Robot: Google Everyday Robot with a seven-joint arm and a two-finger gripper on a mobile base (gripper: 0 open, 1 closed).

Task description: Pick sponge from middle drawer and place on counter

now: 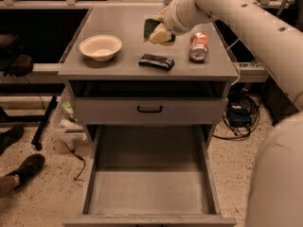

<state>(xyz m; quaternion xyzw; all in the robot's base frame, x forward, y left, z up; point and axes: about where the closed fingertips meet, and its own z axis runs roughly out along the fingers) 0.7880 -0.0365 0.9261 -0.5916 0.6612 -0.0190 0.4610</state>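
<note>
My gripper (163, 26) is over the back middle of the counter (118, 22), at the end of the white arm coming in from the right. It is shut on the sponge (155, 31), which shows a dark green face and a yellowish body. The sponge is tilted, and I cannot tell whether it is just above the counter or touching it. The middle drawer (149, 193) is pulled fully out at the bottom of the view, and its flat grey floor is bare.
On the counter are a cream bowl (100, 47) at the left, a dark snack wrapper (156, 61) in front of the sponge and a red can (198, 46) at the right. A shut drawer front with a black handle (149, 109) sits above the open drawer. Shoes (21, 167) and cables lie on the floor.
</note>
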